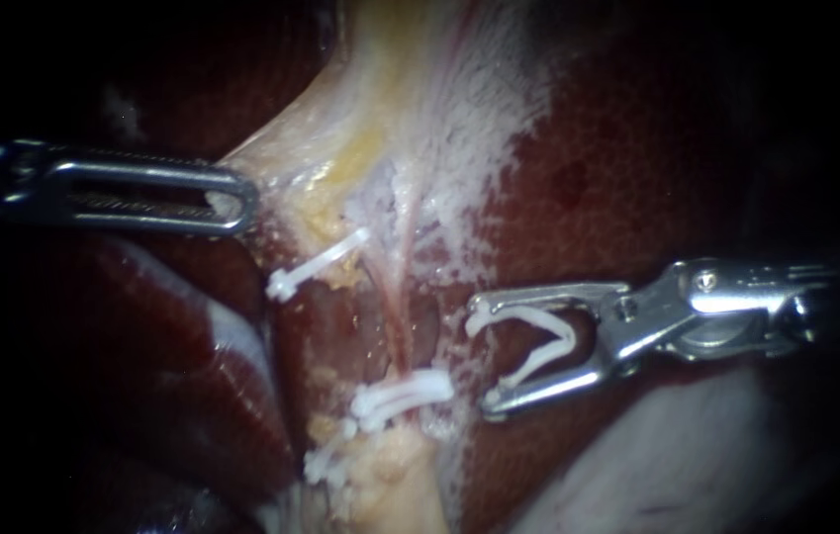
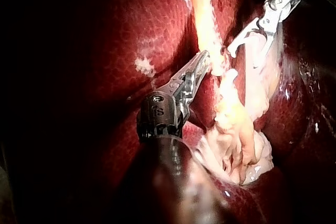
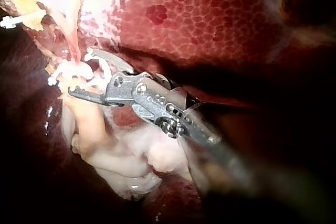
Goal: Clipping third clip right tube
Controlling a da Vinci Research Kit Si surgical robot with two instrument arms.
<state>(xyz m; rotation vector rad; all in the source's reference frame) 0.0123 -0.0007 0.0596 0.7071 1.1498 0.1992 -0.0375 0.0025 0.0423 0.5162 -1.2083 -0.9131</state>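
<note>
Several white clips [image 1: 402, 389] cross the tubes at centre frame. At centre-right, the right instrument [image 1: 482, 354] grips a fresh clip [image 1: 538, 346] in spread jaws, just beside the pink tube [image 1: 401, 309]. At upper left, the left instrument [image 1: 239, 203] clenches pale tissue [image 1: 291, 163]. This looks like the approach; next the jaws must straddle that tube.

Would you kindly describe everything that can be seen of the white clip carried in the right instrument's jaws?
The clip is white and looks like plastic. It is a V of two slender, slightly curved legs that meet at a hinge deep between the jaws of the right instrument. One leg lies along each metal jaw. The clip stands open, with nothing between its legs, and its mouth faces the closed clips on the pale tissue. Its tips are close to that tissue; whether they touch it cannot be told.
</note>
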